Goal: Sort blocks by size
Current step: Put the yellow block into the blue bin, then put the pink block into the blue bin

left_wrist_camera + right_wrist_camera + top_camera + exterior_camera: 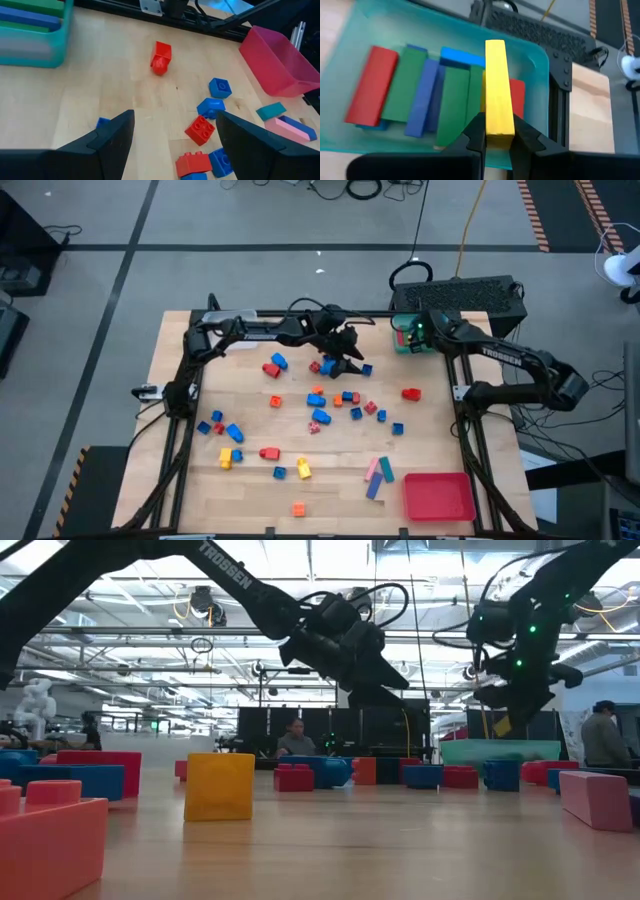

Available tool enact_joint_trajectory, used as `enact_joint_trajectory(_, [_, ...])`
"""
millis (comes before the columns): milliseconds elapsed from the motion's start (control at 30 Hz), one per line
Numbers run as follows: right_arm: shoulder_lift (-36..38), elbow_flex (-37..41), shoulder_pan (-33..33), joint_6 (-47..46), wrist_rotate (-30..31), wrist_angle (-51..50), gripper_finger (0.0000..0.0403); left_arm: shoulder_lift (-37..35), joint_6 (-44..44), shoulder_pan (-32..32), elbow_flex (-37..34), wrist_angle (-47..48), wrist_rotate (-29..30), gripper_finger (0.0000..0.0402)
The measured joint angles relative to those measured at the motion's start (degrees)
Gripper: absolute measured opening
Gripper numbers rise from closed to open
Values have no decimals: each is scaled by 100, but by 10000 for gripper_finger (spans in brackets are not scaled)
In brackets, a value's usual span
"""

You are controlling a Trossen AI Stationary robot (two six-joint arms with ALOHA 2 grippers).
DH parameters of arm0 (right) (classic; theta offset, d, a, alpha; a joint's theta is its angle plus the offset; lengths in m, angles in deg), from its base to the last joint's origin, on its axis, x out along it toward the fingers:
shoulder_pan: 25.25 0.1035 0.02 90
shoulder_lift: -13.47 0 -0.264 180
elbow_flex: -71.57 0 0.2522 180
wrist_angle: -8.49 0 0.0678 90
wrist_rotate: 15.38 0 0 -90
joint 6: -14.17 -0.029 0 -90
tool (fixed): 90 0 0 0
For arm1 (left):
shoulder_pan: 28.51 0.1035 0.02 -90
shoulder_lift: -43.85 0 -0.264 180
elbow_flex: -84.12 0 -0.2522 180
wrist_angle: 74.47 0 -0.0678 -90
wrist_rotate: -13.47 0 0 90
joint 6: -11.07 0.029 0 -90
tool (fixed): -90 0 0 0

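Small blocks in red, blue, yellow and orange lie scattered on the wooden table. My left gripper hovers open over the far middle of the table, above red and blue blocks, with nothing between its fingers. My right gripper is at the far right, shut on a long yellow bar. It holds the bar over a teal tray, where red, green and blue long bars lie side by side. My right gripper pinches the yellow bar's two long sides near one end between its two fingers. The fingers slant down toward the tray and the bar runs on along them, past their tips. It is lifted clear above the bars in the teal tray.
A red tray stands at the near right corner. Pink, green and purple long bars lie beside it. A single red block lies apart near the teal tray. A dark frame rail runs along the table's right side.
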Motion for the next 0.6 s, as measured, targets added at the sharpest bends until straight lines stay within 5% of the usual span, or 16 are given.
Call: enact_joint_trajectory(600, [-244, 0, -69, -111, -89, 135, 163, -4, 171, -347, -2, 164, 93, 281])
